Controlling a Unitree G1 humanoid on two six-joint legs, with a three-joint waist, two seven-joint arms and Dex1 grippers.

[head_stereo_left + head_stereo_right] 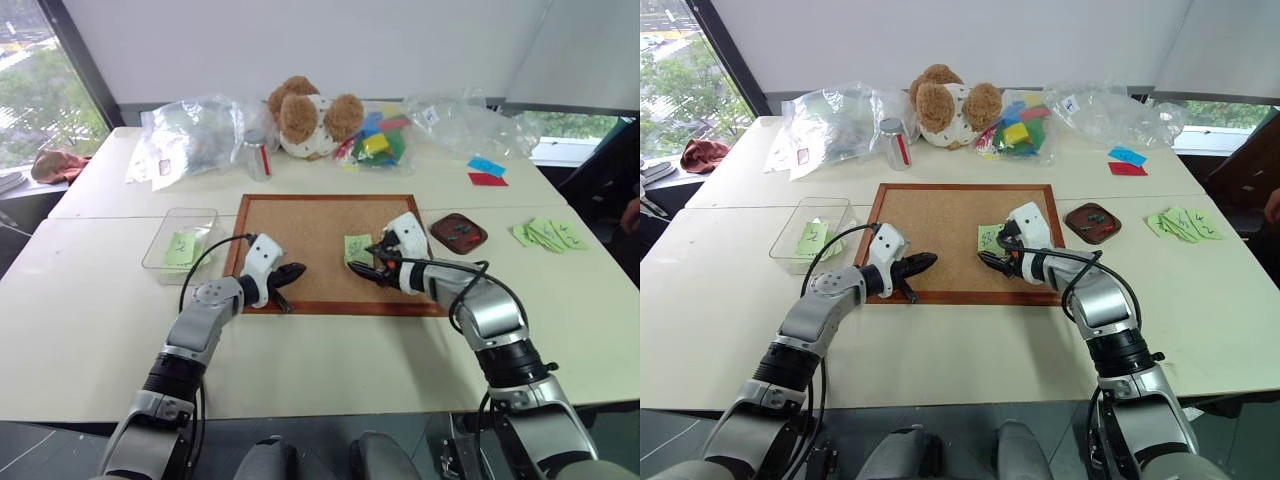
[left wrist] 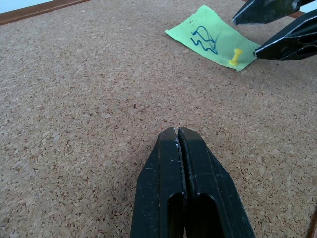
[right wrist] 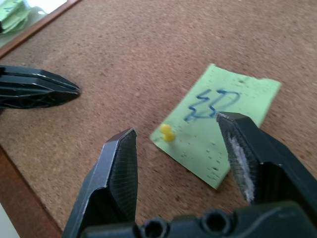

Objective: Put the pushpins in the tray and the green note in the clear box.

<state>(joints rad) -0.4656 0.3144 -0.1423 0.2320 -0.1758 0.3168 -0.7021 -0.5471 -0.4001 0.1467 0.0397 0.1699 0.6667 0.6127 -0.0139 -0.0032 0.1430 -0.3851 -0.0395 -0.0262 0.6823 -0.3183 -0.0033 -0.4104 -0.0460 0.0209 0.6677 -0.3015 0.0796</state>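
Pin-pull step: right claw (image 3: 176,148) parted, straddling yellow pin (image 3: 167,132) on green note (image 3: 220,129), not yet gripping. Left claw (image 2: 178,133) clenched, empty, well short of note. Next: nip pin head, lift, carry right to tray (image 1: 459,232).

1. Green note (image 3: 218,129): flat on the cork board (image 1: 310,230), blue scribble up, pinned by a yellow pushpin (image 3: 168,132).
2. Tray (image 1: 459,233): reddish-brown, just right of the cork board, dark pins inside.
3. Clear box (image 1: 160,250): left of the board, holding green slips.

The white table (image 1: 330,350) carries a cork board (image 1: 310,225) mid-table, a clear box (image 1: 160,262) left, the tray (image 1: 459,233) right, bags (image 1: 195,130) along the far edge.
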